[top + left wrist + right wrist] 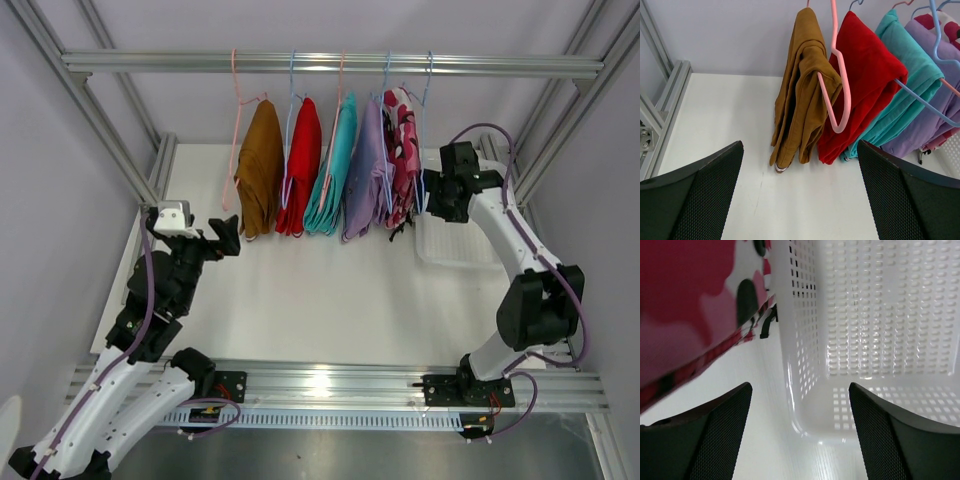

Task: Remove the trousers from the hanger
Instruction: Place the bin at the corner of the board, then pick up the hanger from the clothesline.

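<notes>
Trousers point(320, 175) are what I am after, and all five pairs hang on their hangers, none off yet.

Closest to me is my left claw point(800, 200). Its fingers are spread wide and hold nothing. It sits low over the table point(300, 300) on a bent arm and looks at the mustard-brown pair point(802, 90). That pair is right in front of it, across a gap, not touching.

My right claw point(800, 435) is spread wide and empty too. That arm reaches far back with its wrist turned left. The claw is just beside the pink camouflage pair point(402, 150), which is on its left. The white basket point(880, 315) lies in front of it, a bit to the right.

Between those two end pairs hang the red pair point(300, 165), the teal pair point(335, 150) and the lilac pair point(365, 170). Each pair is folded over a thin hanger, like the pink hanger point(833, 25), and hangs with its long way going down, its ends near the table. The hooks sit on the rail point(330, 62) at the very back.

I think the right claw is nearer to its pair, so the camouflage pair looks like the first to grab. The pull needs to slide the cloth off the hanger bar.
</notes>
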You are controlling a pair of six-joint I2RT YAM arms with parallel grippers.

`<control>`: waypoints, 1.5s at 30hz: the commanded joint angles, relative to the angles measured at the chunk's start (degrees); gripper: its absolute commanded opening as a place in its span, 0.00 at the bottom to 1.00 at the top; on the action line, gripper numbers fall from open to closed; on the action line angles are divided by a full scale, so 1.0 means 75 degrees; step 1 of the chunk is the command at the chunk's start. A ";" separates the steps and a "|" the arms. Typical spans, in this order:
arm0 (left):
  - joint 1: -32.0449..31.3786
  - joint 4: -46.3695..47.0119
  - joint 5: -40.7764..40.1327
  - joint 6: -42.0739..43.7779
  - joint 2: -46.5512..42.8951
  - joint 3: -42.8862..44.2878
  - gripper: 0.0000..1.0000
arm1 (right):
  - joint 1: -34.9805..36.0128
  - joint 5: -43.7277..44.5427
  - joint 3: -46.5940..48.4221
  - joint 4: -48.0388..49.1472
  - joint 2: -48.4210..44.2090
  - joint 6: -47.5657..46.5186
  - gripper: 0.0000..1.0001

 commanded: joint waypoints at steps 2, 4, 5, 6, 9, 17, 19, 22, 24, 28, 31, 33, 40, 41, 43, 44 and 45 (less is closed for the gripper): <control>-0.0046 -0.0001 -0.0088 0.0044 0.0283 0.0371 0.99 | 0.0257 0.1259 -0.0121 -0.0528 -0.1179 0.0782 0.85; -0.0046 -0.0071 -0.0100 -0.0015 0.0319 0.0384 0.99 | 0.0653 0.2133 -0.0343 -0.0646 -0.1707 0.0877 0.87; -0.0046 -0.0106 -0.0147 -0.0050 0.0342 0.0430 0.99 | 0.0830 0.2453 -0.0391 -0.0704 -0.1871 0.0901 0.88; -0.0046 -0.0130 -0.0356 -0.0166 0.0342 0.0419 0.99 | 0.0995 0.2781 -0.0403 -0.0902 -0.2128 0.0982 0.89; -0.0046 -0.0177 -0.0487 -0.0296 0.0389 0.0454 1.00 | 0.1487 0.3930 -0.0345 -0.1242 -0.2551 0.1169 0.91; -0.0046 -0.0400 -0.0182 -0.0718 0.0869 0.0711 0.99 | 0.1781 0.4637 -0.0660 -0.0039 -0.4891 0.0562 0.99; -0.0046 -0.0364 -0.0264 -0.0835 0.1114 0.0910 1.00 | 0.1781 0.4367 -0.0638 0.0489 -0.5129 0.0281 0.99; -0.0034 -0.0738 -0.0510 -0.1070 0.1501 0.1693 0.99 | 0.1781 0.3607 -0.0111 0.0643 -0.5037 -0.0059 1.00; -0.0023 -0.0984 -0.0498 -0.0988 0.2016 0.2280 1.00 | 0.1781 0.2592 0.0147 0.0701 -0.4746 -0.0305 0.99; -0.0011 -0.1104 -0.0698 -0.0614 0.2615 0.3323 0.99 | 0.1956 0.1649 0.0674 0.0550 -0.4264 -0.0411 0.99; 0.0024 -0.0717 -0.0943 -0.0157 0.2709 0.3676 0.99 | 0.2295 0.1437 0.0629 0.0491 -0.4204 -0.0575 0.99; 0.0187 -0.0307 -0.0979 0.0160 0.2896 0.3887 0.99 | 0.2460 0.1123 0.0465 0.0421 -0.4239 -0.0634 0.99; 0.1769 -0.1324 0.1017 -0.0787 0.4464 0.5222 0.99 | 0.3562 0.0839 -0.0507 0.0514 -0.4813 -0.0786 1.00; 0.1944 -0.1383 0.1408 -0.1021 0.4607 0.5328 0.99 | 0.3713 0.0920 -0.0613 0.0503 -0.5011 -0.0787 0.99; 0.2297 -0.1314 0.2448 -0.1163 0.4887 0.5434 1.00 | 0.3785 0.1015 -0.0964 0.0491 -0.5258 -0.0810 1.00; 0.2379 -0.1267 0.2768 -0.1198 0.4982 0.5539 0.99 | 0.3774 0.0969 -0.1093 0.0526 -0.5514 -0.0810 0.99; 0.2531 -0.1185 0.3072 -0.1199 0.5076 0.5610 1.00 | 0.3808 0.0945 -0.1350 0.0549 -0.5656 -0.0810 1.00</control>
